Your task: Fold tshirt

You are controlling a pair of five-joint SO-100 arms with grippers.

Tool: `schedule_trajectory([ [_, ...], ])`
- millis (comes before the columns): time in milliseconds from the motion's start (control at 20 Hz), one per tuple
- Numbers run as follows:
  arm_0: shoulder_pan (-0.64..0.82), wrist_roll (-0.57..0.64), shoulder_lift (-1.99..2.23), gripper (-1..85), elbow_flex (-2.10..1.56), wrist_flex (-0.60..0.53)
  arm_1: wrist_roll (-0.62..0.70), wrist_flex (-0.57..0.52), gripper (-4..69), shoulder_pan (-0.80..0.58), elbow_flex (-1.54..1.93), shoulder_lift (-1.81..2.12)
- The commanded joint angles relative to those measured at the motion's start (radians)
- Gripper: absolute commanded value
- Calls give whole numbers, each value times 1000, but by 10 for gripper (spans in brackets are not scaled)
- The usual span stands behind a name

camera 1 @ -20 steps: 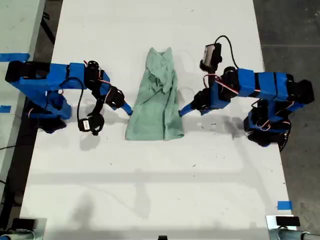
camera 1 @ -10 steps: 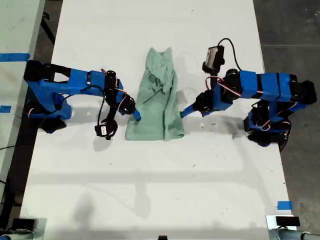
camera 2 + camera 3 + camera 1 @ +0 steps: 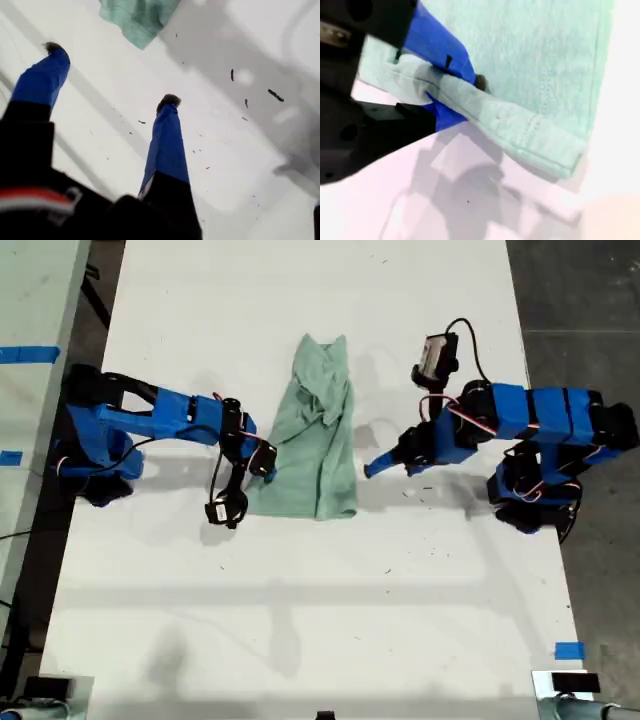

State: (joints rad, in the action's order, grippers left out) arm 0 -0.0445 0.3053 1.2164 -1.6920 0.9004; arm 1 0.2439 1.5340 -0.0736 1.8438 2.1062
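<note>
Second claw [image 3: 452,87], on the arm at the exterior view's left, pinches the tshirt [image 3: 318,435] hem at its lower corner. First claw [image 3: 112,75], at the exterior view's right, spread wide and empty, just beside the tshirt's opposite edge, apart from it. Tshirt: pale mint, folded into a narrow lengthwise strip, wrinkled. White desk [image 3: 300,620], scuffed; grey floor beyond.

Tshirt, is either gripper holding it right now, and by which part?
My second gripper pinches the tshirt by its hem edge. My first gripper is open, holding nothing.
</note>
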Motion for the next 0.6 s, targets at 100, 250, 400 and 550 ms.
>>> schedule_trajectory([
  [100,12,-52,-11,0,-6,-20,-15,3,326,20,8,55],
  [250,12,-103,18,0,58,126,-23,-2,326,26,17,58],
  [400,12,-130,141,0,150,325,-38,-18,325,35,44,80],
  [550,12,-143,153,0,341,528,-49,-20,325,43,61,100],
])
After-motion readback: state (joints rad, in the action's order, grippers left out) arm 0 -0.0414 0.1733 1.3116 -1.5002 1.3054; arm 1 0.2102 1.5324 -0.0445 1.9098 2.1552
